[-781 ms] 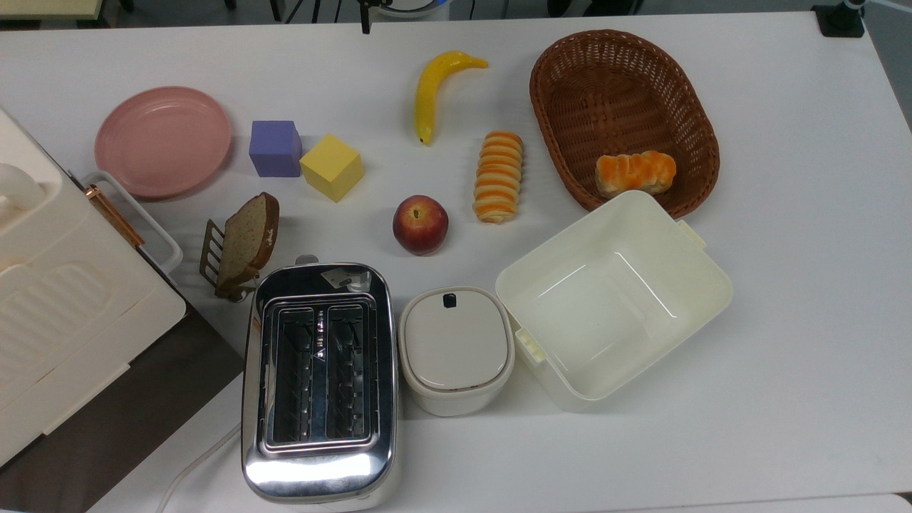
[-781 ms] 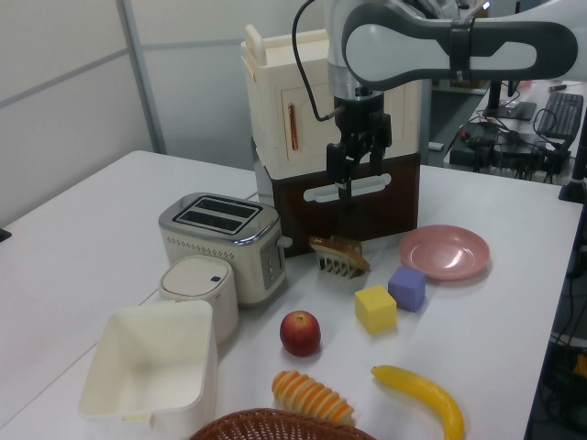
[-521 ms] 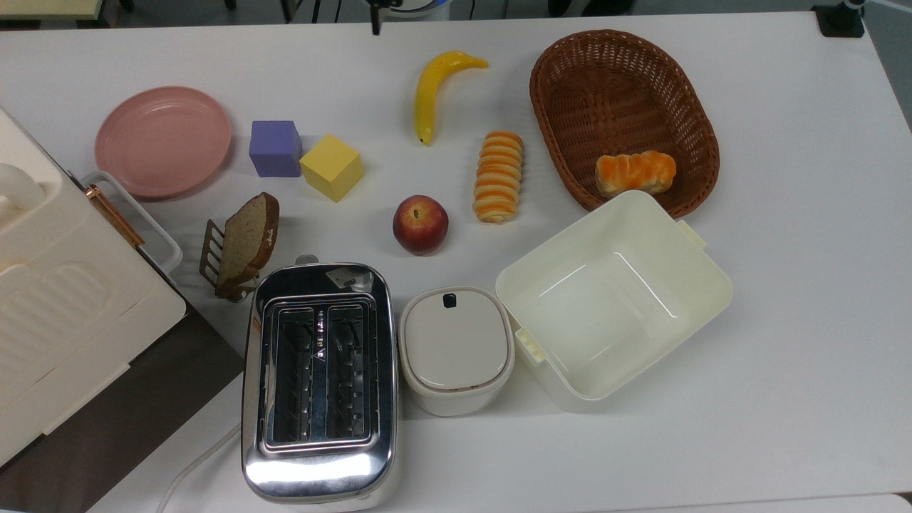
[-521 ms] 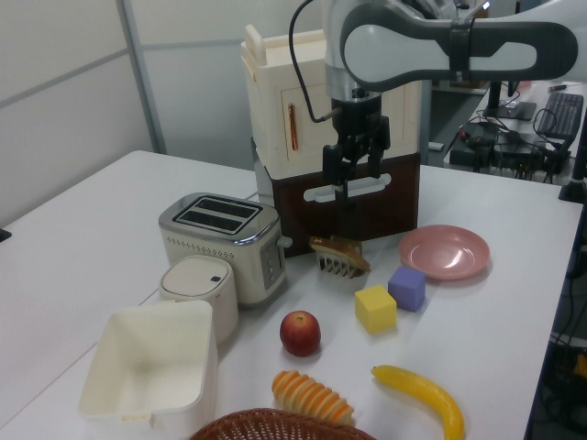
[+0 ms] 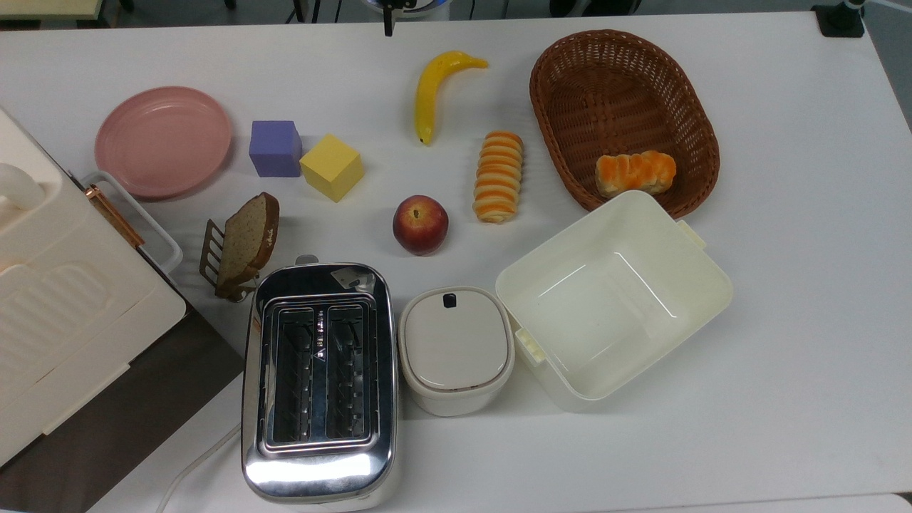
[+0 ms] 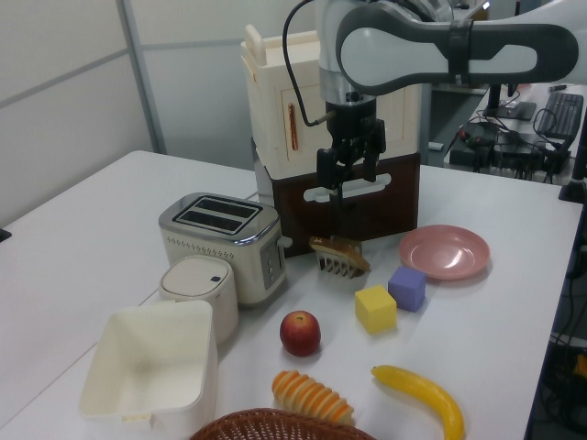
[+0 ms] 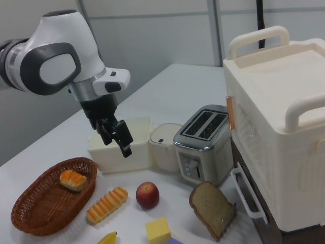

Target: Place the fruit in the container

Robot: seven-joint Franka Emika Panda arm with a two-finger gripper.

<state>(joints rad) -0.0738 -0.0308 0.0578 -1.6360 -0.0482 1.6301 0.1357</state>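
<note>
The fruit, a red apple (image 5: 420, 224) with yellowish patches, rests on the white table between the toaster and a striped bread roll; I also see the apple (image 6: 300, 332) (image 7: 147, 195) in both side views. The container, a cream-white square tub (image 5: 613, 299) (image 6: 151, 367) (image 7: 137, 157), stands empty to the top view's right of the apple. My gripper (image 6: 339, 197) (image 7: 125, 149) hangs high above the table, open and holding nothing. Its tip (image 5: 388, 28) pokes in at the top view's upper edge, far from the apple.
Around the apple lie a banana (image 5: 434, 89), a striped roll (image 5: 499, 176), yellow (image 5: 332, 167) and purple (image 5: 275, 148) cubes, bread on a rack (image 5: 242, 242), a toaster (image 5: 319, 377) and a lidded white pot (image 5: 456, 349). A wicker basket (image 5: 620, 92) holds a bun. A pink plate (image 5: 164, 139) lies far left.
The gripper has drifted toward the top view's right along the upper edge, and toward the left view's left. Nothing on the table has moved.
</note>
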